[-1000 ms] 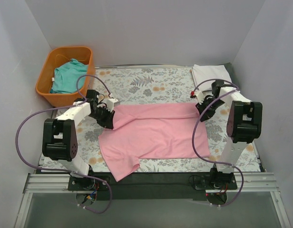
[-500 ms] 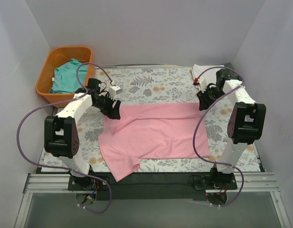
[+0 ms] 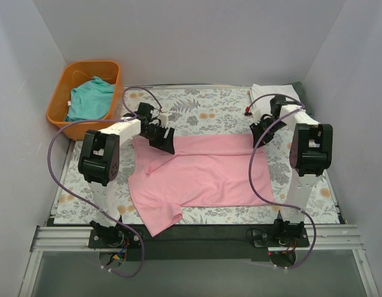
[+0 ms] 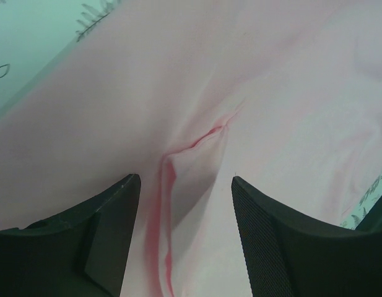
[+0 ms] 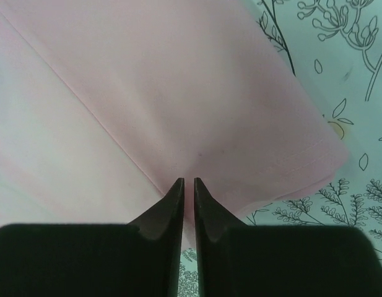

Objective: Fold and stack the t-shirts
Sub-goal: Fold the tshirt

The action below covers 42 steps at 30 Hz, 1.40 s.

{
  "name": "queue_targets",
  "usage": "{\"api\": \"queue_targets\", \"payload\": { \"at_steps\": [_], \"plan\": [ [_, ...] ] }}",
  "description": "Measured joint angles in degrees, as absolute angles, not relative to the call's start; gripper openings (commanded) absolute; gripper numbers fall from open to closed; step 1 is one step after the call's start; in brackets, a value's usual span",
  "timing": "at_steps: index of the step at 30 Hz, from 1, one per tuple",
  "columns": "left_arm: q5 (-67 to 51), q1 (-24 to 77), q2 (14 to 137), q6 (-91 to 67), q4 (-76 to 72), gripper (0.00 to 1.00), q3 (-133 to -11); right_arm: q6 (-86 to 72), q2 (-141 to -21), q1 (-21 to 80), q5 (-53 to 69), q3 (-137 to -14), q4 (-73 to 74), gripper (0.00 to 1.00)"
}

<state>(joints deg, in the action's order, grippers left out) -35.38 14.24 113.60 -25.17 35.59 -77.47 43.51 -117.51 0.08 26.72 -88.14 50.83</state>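
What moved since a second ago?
The left hand slid right along the pink t-shirt's far edge; its fingers are open now. The right hand shifted a little farther away and is nearly closed, empty, just over the far right corner. The teal t-shirt in the basket and the white t-shirt stayed put.

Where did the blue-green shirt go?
In the top view, the teal shirt lies bunched inside the orange basket, at the far left, just off the far-left corner of the floral table cloth.
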Motion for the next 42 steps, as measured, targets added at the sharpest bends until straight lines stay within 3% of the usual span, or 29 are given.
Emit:
{"api": "queue_targets", "payload": {
  "at_steps": [9,17,24,29,42],
  "plan": [
    [-36.1,20.3,111.3,-24.2,34.9,0.4,-73.1,44.0,-116.4,0.0,23.8,-83.5,49.6,0.11],
    [-35.9,23.3,106.2,-19.3,39.9,0.38,-69.6,46.6,-112.9,0.0,21.8,-80.8,50.2,0.13],
    [-35.3,15.9,99.8,-20.8,40.2,0.38,-71.1,45.9,-110.8,0.1,23.0,-84.6,51.9,0.19],
    [-27.6,9.3,100.4,-24.2,37.7,0.4,-72.2,42.9,-112.0,1.5,24.3,-90.5,51.0,0.2],
    [-13.6,8.2,111.2,-29.9,35.9,0.35,-75.5,36.7,-119.7,4.6,18.8,-88.8,44.0,0.23]
  ]
}}
